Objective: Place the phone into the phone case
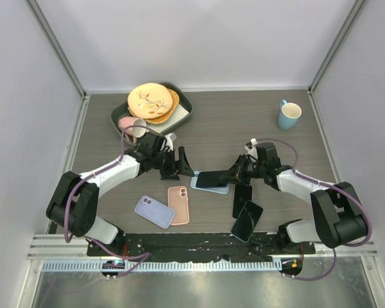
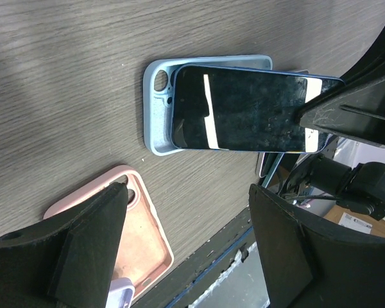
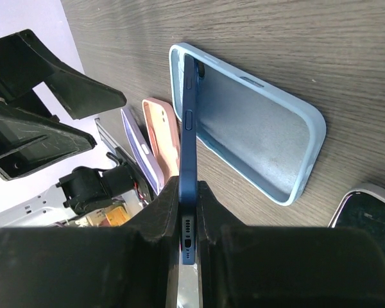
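Dark-blue slim phone (image 3: pixel 188 128), pinched edgewise in the closed right gripper (image 3: pixel 188 199), tilts over the light-blue silicone case (image 3: pixel 256 128), likely to seat one end first; the left gripper (image 2: pixel 189 237) hovers wide open, empty.

Colours, noted for you:

- The phone (image 3: pixel 188 128) has a dark blue rim. Its screen is glossy black with pale streaks of reflection.
- The phone case (image 3: pixel 256 135) is pale blue, matt and plain.
- Near left you have a plain salmon-pink case (image 1: pixel 178 205) and a lavender case (image 1: pixel 154 211).
- Near right you have two black phones (image 1: pixel 242 200), both with dark screens.
- The far-right mug (image 1: pixel 289 115) is light blue outside and white inside.
- The far-left tray (image 1: pixel 187 109) is dark grey-green.
- The cream plate (image 1: pixel 147 99) has brown leaf sprigs, and the orange plate (image 1: pixel 172 106) is plain.
- The pink mug (image 1: pixel 129 127) is pale pink.
- The table (image 1: pixel 244 122) is grey-brown with fine wood grain.
- The left gripper (image 1: pixel 178 168) and the right gripper (image 1: pixel 234 176) are black.
- The arms are white and black, with purple cables.
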